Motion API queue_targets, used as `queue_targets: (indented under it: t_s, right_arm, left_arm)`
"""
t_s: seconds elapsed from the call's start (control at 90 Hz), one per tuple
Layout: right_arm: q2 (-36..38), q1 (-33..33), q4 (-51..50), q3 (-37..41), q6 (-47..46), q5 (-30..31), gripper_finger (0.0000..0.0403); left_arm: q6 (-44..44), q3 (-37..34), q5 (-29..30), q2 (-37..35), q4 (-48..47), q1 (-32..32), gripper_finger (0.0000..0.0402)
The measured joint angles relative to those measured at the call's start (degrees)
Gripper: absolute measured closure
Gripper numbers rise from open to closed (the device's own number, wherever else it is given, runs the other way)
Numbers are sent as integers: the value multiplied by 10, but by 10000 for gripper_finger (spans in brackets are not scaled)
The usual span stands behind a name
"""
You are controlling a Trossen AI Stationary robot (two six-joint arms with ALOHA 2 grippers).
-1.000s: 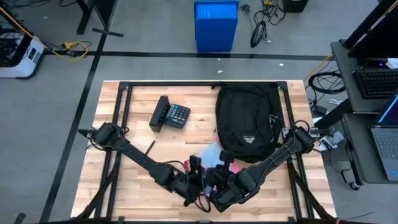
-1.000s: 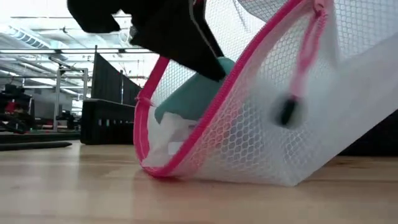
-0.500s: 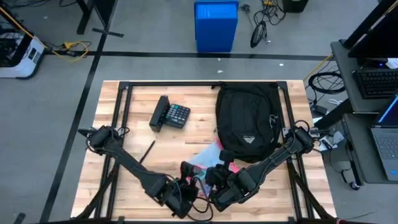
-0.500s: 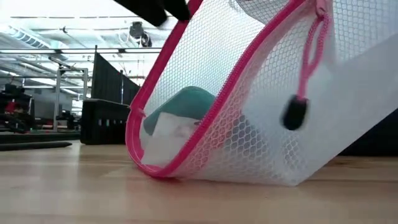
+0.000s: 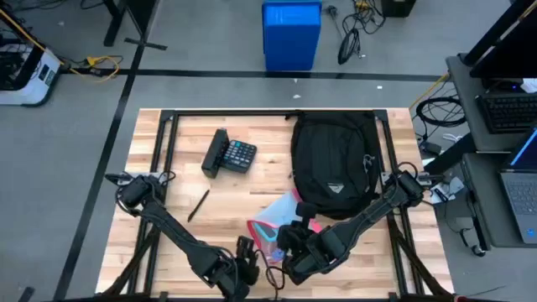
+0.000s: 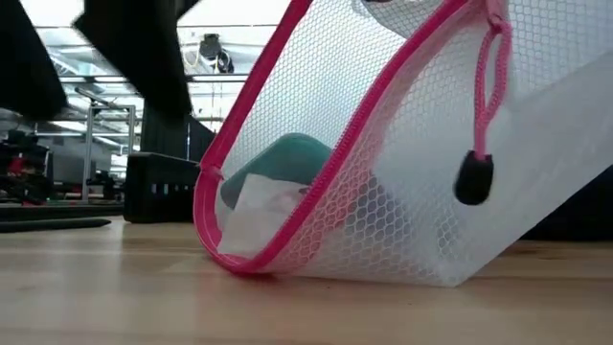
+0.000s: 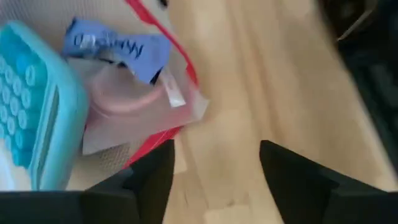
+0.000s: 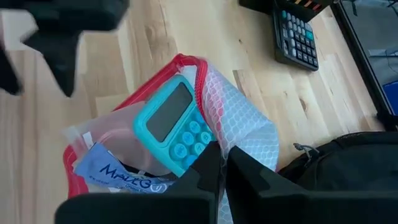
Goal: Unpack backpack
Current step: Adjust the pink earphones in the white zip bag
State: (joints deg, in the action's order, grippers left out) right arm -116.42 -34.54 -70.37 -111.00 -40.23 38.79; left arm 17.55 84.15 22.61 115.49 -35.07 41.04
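Backpack [image 5: 334, 164], black fabric, rounded oval, lies flat at the far right of the wooden tabletop [image 5: 189, 243], its right side close to the tabletop's right edge. Black calculator [image 5: 230, 154] sits to its left, well apart; a thin dark pen [image 5: 198, 205] lies nearer, on bare wood. Open plank surface remains across the left half and at the centre.

White mesh pouch [image 6: 383, 182] with pink zipper trim sits near centre, just beside the backpack's near end, tilted up off the wood with its mouth open. Inside: a teal calculator [image 8: 176, 127], a blue printed packet [image 8: 118, 171] and clear plastic wrap.

Right arm reaches from the right edge down to the near centre; right pincer [image 8: 221, 168] is clamped on the mesh pouch's fabric, holding it raised.

Left arm stretches from the left edge to the near edge; left pincer [image 7: 214, 165] hovers over bare wood just beside the pouch mouth, fingers spread, holding nothing.
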Motion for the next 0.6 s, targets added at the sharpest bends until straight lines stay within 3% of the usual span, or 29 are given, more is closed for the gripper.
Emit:
queue_targets:
  t_s: [0.233, 0.6]
  right_arm:
    - [0, 1, 4, 0, 0, 0, 403]
    - [0, 1, 5, 0, 4, 0, 403]
  left_arm:
    - [-33, -31, -7, 11, 116, -35, 292]
    - [-62, -43, -54, 19, 118, -77, 395]
